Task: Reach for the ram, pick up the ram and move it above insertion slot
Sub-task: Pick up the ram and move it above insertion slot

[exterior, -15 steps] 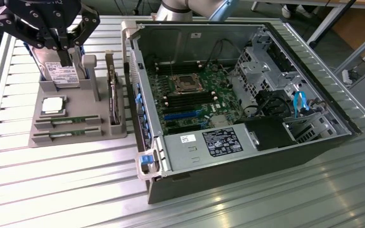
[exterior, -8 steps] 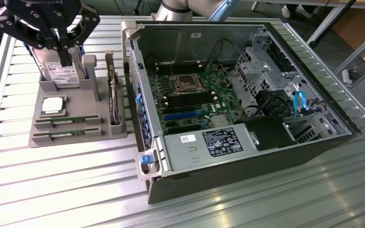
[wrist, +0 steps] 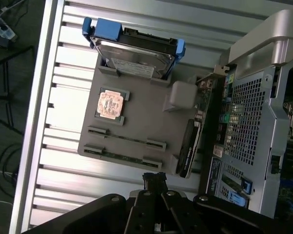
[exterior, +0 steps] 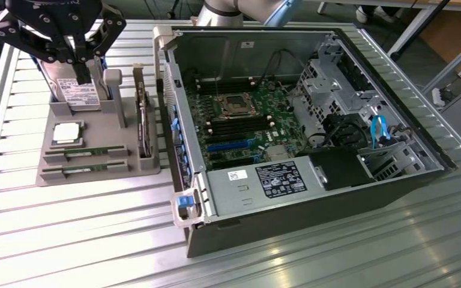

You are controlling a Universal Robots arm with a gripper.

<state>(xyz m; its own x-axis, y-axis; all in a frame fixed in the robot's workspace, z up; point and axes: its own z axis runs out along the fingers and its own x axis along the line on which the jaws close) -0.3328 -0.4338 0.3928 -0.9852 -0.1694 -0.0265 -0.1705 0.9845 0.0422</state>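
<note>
Now: reach step | gripper closed, empty, near drive | ram well apart, untouched in tray | grasp needs jaws parted, aligned along strip

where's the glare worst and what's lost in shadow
Exterior view: glare washes out the table slats beside the grey tray; the computer case interior is dimmer. Wrist view: table slats beside the tray blow out white, the tool is a dark silhouette, the ram sticks sit evenly lit.

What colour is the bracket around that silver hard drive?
Blue. The bracket around the hard drive shows best in the wrist view.
</note>
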